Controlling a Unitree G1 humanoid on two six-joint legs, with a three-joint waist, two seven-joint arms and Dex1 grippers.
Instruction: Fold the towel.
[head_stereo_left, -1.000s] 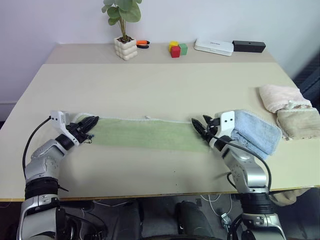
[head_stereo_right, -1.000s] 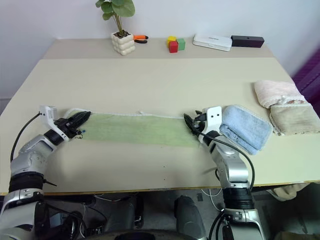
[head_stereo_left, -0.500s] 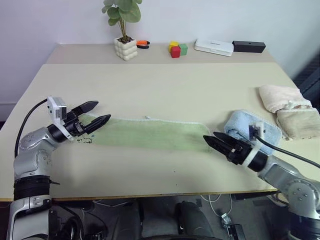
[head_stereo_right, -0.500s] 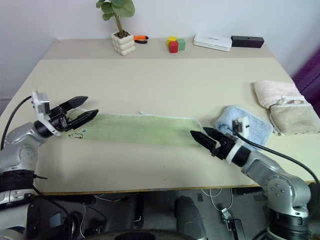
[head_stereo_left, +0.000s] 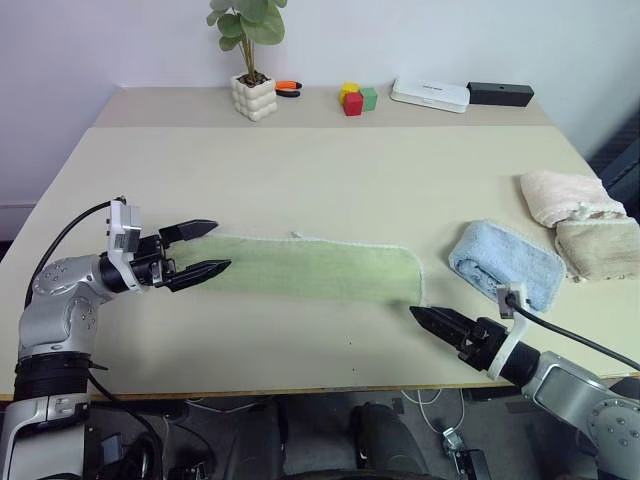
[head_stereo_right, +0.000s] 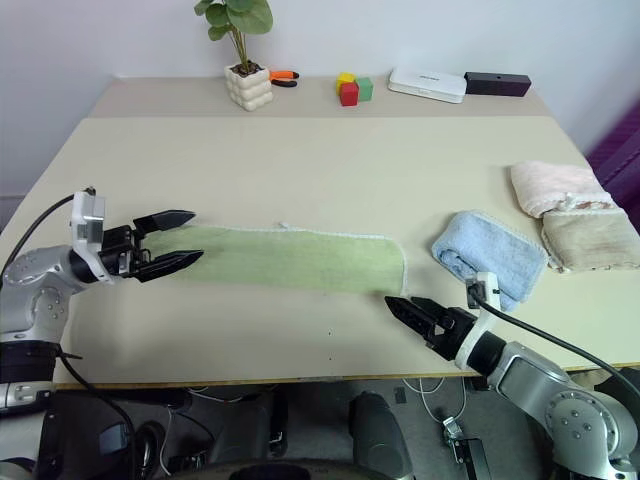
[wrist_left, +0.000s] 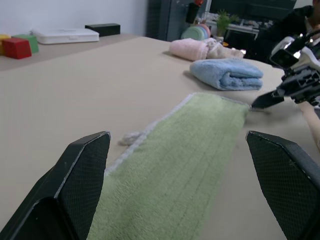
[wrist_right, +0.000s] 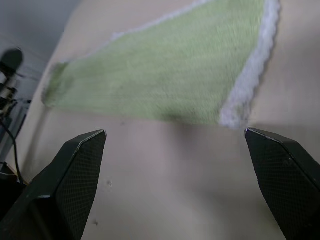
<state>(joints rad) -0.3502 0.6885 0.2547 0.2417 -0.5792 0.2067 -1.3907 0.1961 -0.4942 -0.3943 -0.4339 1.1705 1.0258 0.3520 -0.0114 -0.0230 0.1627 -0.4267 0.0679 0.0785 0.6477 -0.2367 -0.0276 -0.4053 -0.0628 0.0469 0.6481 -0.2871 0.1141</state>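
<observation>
- The light green terry-cloth towel (head_stereo_left: 315, 270) with white stitched edging is lying flat as a long strip on the beige table (head_stereo_left: 330, 170).
- The left gripper (head_stereo_left: 203, 250) is hovering at the towel's left end, fingers spread wide, gripping nothing.
- The right gripper (head_stereo_left: 437, 322) is sitting just off the towel's right end, toward the table's front edge, fingers wide apart and empty.

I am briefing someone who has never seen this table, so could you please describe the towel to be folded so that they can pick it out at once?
On the beige table, look at the near half, between the left gripper and the right gripper. The towel lies flat there as a long strip. It alone is light green and spread out; the blue towel is folded thick.
</observation>
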